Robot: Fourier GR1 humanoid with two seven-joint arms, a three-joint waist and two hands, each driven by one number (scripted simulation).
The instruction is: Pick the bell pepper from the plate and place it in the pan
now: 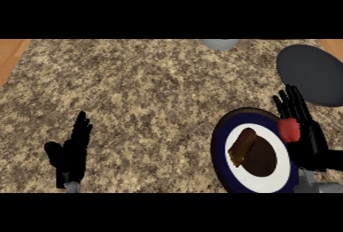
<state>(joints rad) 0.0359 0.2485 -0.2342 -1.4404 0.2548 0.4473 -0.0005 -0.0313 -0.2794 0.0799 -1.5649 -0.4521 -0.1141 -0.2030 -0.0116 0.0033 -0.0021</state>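
The red bell pepper [289,129] sits at the right rim of a plate [221,145] that has a dark blue border and a white ring around a brown centre. My right hand [312,141] is just right of the plate, its fingers straight and pointing away from me, with the pepper lying against its inner side. The dark grey pan [313,72] lies beyond the hand at the far right. At the lower left my left hand [72,152] rests open with its fingers up, away from everything.
A brown oblong piece of food [242,147] lies across the plate's white ring and brown centre. A grey round object [219,43] shows at the far edge. Wooden strips border the speckled counter [147,99] at both far corners.
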